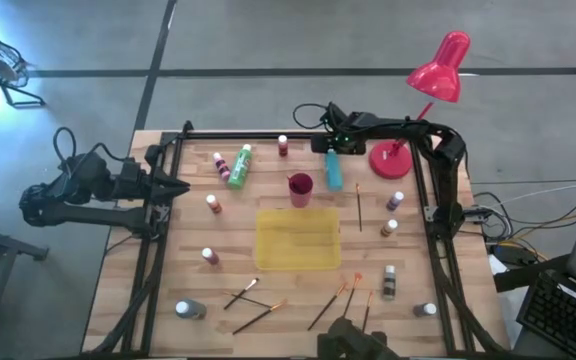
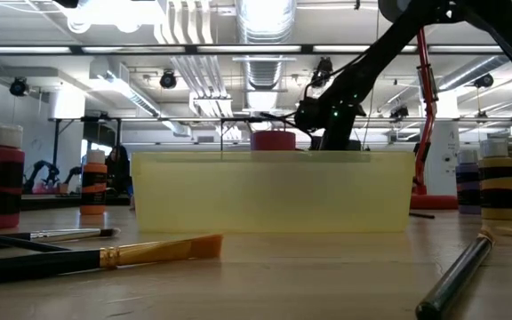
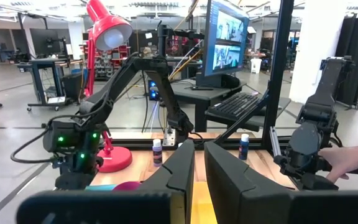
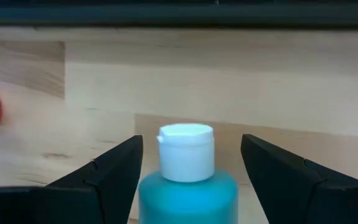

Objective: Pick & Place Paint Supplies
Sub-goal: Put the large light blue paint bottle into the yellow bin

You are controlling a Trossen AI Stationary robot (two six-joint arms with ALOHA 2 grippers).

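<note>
The right gripper (image 4: 188,171) hangs low at the table's far side, fingers spread wide on either flank of a light blue paint bottle (image 4: 187,180), likely lining up a grab. The bottle lies between the fingers, white cap forward, clear of both. The left gripper (image 1: 173,187) waits at the left edge, nearly closed, empty.

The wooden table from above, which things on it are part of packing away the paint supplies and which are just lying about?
Part of the job:
- teal paint bottle with white cap, between the right tool's open fingers
- green paint bottle lying on its side
- thin dark-handled brushes with orange tips
- flat yellow tray
- small magenta cup

Lying about:
- red desk lamp
</note>
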